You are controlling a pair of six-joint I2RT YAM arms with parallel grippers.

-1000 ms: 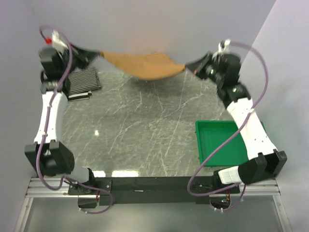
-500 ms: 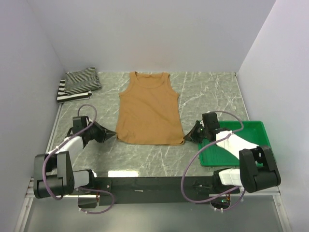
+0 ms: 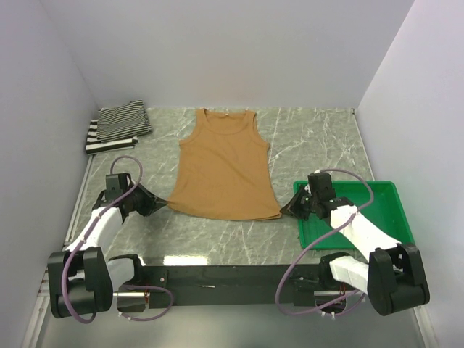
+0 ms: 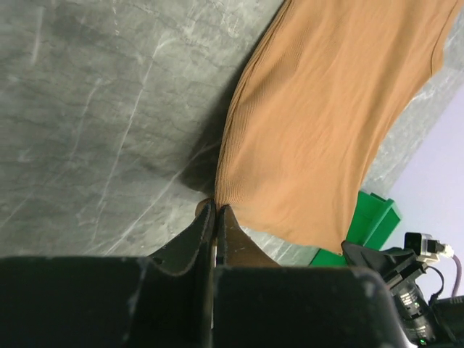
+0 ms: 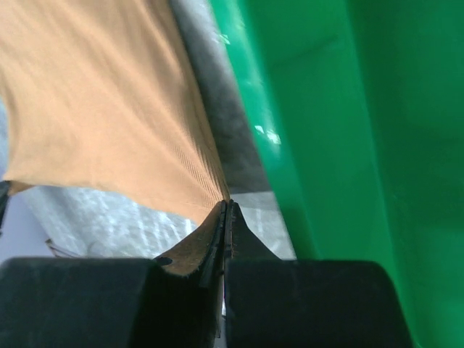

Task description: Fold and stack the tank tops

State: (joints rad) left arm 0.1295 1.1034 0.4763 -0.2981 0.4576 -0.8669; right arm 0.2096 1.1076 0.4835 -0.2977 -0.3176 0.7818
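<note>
The tan-brown tank top [image 3: 223, 168] lies spread flat on the marble table, neck toward the back wall. My left gripper [image 3: 164, 204] is shut on its near left hem corner [image 4: 221, 194]. My right gripper [image 3: 284, 210] is shut on the near right hem corner [image 5: 217, 199], beside the green tray. Two striped tank tops [image 3: 116, 125] lie folded in a stack at the back left corner, the wide-striped one under the thin-striped one.
A green plastic tray [image 3: 377, 210] sits at the near right, its left wall [image 5: 290, 145] close against my right gripper. Walls close in the table on the left, back and right.
A second ago both arms held the tan top up at the back. It has come down flat, and the hem corners have since been drawn a little nearer and wider.
</note>
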